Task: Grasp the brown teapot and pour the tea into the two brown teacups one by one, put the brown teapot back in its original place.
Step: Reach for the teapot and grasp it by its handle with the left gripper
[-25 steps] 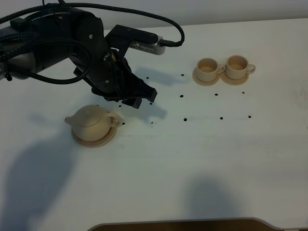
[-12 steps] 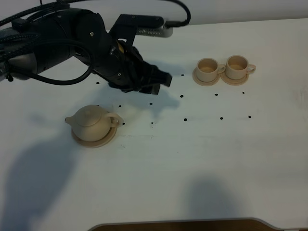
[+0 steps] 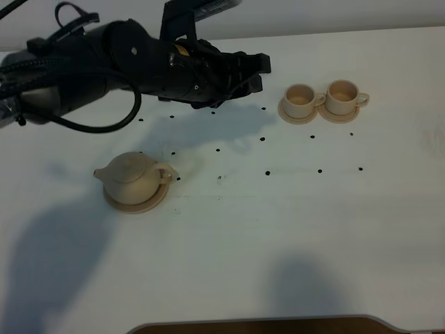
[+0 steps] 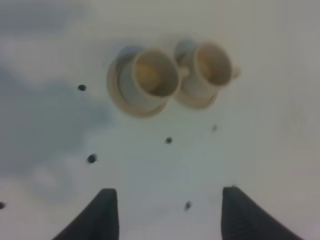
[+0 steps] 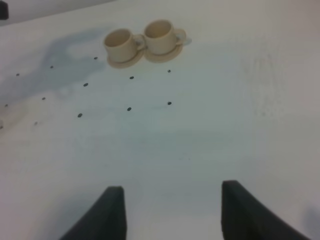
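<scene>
The brown teapot [image 3: 132, 174] stands upright on its wide saucer, the original place [image 3: 139, 203], at the left of the white table. The two brown teacups [image 3: 300, 99] [image 3: 343, 95] sit side by side on small saucers at the back right; the left wrist view shows them [image 4: 150, 80] [image 4: 210, 69] beyond the fingers, and the right wrist view [image 5: 120, 44] [image 5: 160, 35] shows them far off. My left gripper [image 3: 256, 72] hovers open and empty, well to the right of the teapot and just left of the cups. My right gripper [image 5: 172, 197] is open with nothing between its fingers.
Small black dots [image 3: 268, 172] mark the white tabletop between the teapot and the cups. The black left arm [image 3: 104, 62] and its cables span the back left. A dark edge [image 3: 243, 325] runs along the table's front.
My left arm has swung up and to the right, away from the teapot's side and toward the cups. The teapot and cups have not moved.
</scene>
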